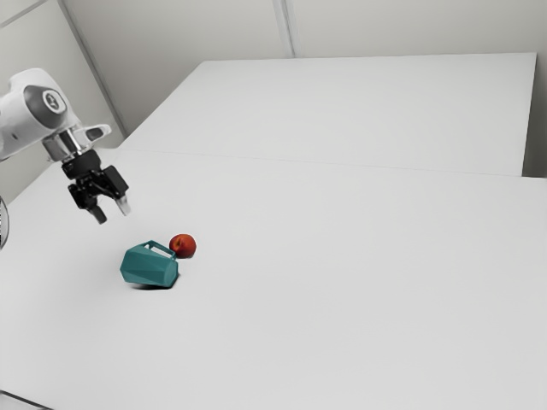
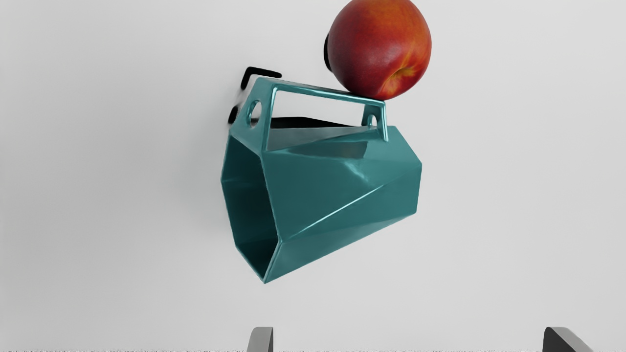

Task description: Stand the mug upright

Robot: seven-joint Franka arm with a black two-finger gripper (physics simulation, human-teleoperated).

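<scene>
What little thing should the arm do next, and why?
I'd guess it should ease the open pincer down toward the mug, keeping off the fruit. The mug lies on its side on the table, and the pincer hangs above the tabletop with nothing between its fingers. The fruit sits right by the handle, so a careless approach might bump it.

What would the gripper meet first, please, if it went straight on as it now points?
Probably the teal mug, lying on its side, though depth is unclear and the gripper might reach the table beside it.
</scene>
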